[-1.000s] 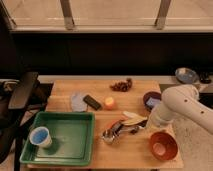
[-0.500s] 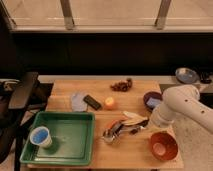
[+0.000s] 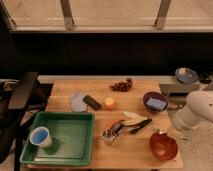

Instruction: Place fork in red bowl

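Observation:
The red bowl [image 3: 163, 146] stands at the table's front right corner, orange-red with a paler inside. My white arm [image 3: 198, 112] reaches in from the right edge. The gripper [image 3: 173, 131] hangs at the arm's lower end, just above and to the right of the bowl's far rim. I cannot make out the silver fork as a separate thing; a thin pale streak by the gripper may be it. Nothing shows clearly inside the bowl.
A cluster of red- and black-handled utensils [image 3: 125, 127] lies left of the bowl. A dark purple bowl [image 3: 154, 102] holding a blue item stands behind it. A green tray [image 3: 70, 145] holds a blue cup [image 3: 40, 136]. An orange item [image 3: 109, 103], grey plate [image 3: 77, 102] and dark bunch [image 3: 121, 86] lie farther back.
My arm has moved right, from over the table beside the utensils to the table's right edge by the red bowl. Nothing else on the table has moved.

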`<state>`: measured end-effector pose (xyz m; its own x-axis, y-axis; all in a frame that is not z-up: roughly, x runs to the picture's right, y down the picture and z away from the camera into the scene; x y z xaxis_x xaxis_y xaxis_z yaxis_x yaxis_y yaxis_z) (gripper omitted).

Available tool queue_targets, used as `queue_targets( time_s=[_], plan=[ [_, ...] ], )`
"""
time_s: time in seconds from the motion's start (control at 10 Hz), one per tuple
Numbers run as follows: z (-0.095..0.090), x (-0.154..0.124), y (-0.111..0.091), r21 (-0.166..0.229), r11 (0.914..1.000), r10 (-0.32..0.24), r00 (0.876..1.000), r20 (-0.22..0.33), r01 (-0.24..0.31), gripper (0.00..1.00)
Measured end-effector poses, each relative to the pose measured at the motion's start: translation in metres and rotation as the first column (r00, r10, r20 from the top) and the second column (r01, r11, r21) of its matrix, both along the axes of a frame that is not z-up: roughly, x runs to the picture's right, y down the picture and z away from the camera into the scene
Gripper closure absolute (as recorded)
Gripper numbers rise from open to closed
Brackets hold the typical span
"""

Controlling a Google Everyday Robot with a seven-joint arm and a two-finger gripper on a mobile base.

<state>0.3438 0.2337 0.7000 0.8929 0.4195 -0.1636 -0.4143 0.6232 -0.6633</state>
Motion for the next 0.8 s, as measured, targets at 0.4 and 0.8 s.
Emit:
queue_targets(
  time_s=[0.4,0.8],
  plan=[
    [-0.001,0.018,0.036,-0.064,0.9962,0.055,0.997,-0.055,-0.059,0.96],
    [-0.005,0.004,0.051,-0.093,0.9941,0.053,0.998,-0.042,-0.057,0.58]
  ],
)
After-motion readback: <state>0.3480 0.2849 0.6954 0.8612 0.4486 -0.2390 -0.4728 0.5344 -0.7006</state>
